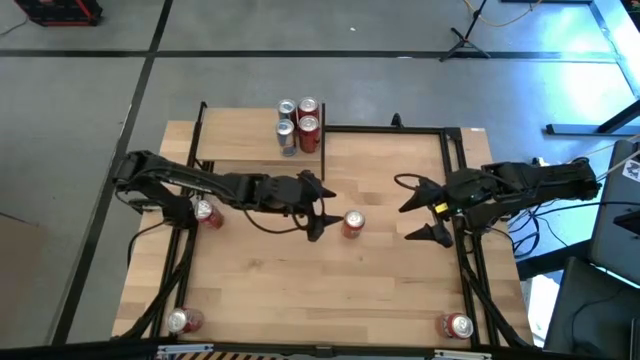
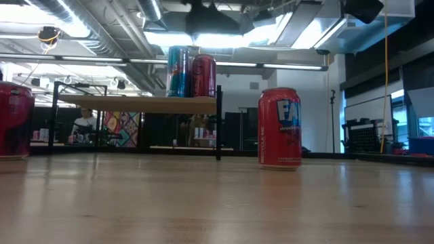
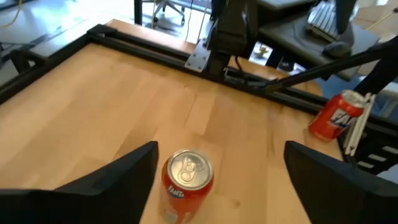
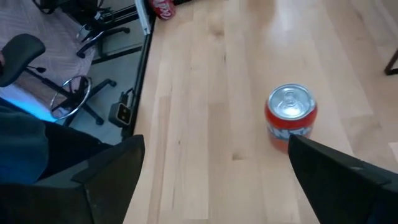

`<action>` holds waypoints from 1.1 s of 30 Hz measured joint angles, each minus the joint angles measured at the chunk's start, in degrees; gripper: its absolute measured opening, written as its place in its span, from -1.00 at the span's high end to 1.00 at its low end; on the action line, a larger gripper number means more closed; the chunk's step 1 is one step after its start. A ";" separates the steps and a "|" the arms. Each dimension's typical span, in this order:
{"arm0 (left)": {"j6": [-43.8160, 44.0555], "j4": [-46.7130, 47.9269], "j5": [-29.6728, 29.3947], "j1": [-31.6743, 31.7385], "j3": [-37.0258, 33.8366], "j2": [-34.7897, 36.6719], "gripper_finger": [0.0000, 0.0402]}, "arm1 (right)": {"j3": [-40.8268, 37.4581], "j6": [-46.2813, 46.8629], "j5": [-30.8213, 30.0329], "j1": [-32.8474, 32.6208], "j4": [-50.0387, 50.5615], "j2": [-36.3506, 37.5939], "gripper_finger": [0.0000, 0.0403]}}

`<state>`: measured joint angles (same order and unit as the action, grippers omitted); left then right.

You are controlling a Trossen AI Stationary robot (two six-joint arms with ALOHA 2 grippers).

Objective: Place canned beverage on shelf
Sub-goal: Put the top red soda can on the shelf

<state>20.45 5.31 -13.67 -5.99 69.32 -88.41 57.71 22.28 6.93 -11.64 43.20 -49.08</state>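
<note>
Bench (image 1: 260, 290): light-wood top nearest the low camera, framed by black rails, carrying every can and the shelf.
Shelf (image 1: 240, 150): small light-wood board on thin black posts at the far edge of the bench, left of centre; its right end holds a cluster of cans.
Left arm: reaches in from the left side across the bench toward the middle.
Left jaws (image 1: 318, 207): spread wide, just left of the centre can; in the left wrist view the two dark fingers (image 3: 118, 177) stand either side of the can, clear of it.
Right arm: sits at the right edge of the bench, well apart from the centre can.
Right jaws (image 1: 422, 213): fully apart, pointing toward the middle, holding nothing.
Shelf cans (image 1: 300, 124): four upright, two red and two silver-blue, packed together at the shelf's right end.
Centre can (image 1: 352, 224): red, upright on the bench near the middle, not on the shelf, untouched.
Left-edge can (image 1: 207, 212): red, beside the left arm.
Front corner cans: one at the near left (image 1: 183, 321), one at the near right (image 1: 457, 325).
</note>
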 joint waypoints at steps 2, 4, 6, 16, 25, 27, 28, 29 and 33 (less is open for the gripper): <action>0.00 -0.41 0.11 0.10 0.00 -1.24 -0.78 | 0.00 -0.01 -1.05 0.00 0.09 -0.02 -0.90; 0.01 -0.52 -0.67 0.10 -0.02 -2.05 -0.87 | 0.00 -0.04 -1.91 0.00 0.08 -0.02 -0.90; 0.26 -0.75 -1.98 -0.02 -0.01 -2.40 -0.92 | 0.00 -0.04 -2.00 0.04 0.11 -0.02 -0.90; 1.55 -8.17 -5.81 -0.29 0.02 -7.14 -0.95 | 0.00 -0.28 -6.19 0.04 0.30 -0.04 -0.90; 1.33 -13.27 -3.72 0.53 1.39 -16.82 -0.95 | 0.00 -1.38 -6.88 0.03 0.39 -0.06 -0.90; 0.09 -13.27 -3.86 0.55 2.01 -18.31 -0.95 | 0.00 -1.38 -6.88 0.02 0.55 -0.06 -0.90; -0.40 -13.28 -4.04 0.55 2.16 -19.06 -0.95 | 0.00 -1.38 -6.88 0.02 0.70 -0.06 -0.90; -0.88 -13.73 -4.29 0.67 2.22 -19.81 -0.95 | 0.00 -1.38 -6.88 0.02 0.78 -0.06 -0.90; -1.33 -15.59 -4.06 0.89 2.34 -21.89 -0.95 | 0.00 -1.38 -6.85 0.03 0.78 -0.06 -0.90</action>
<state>19.11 -10.28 -17.73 -5.10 71.66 -110.30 57.71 20.91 0.08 -11.61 43.99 -49.15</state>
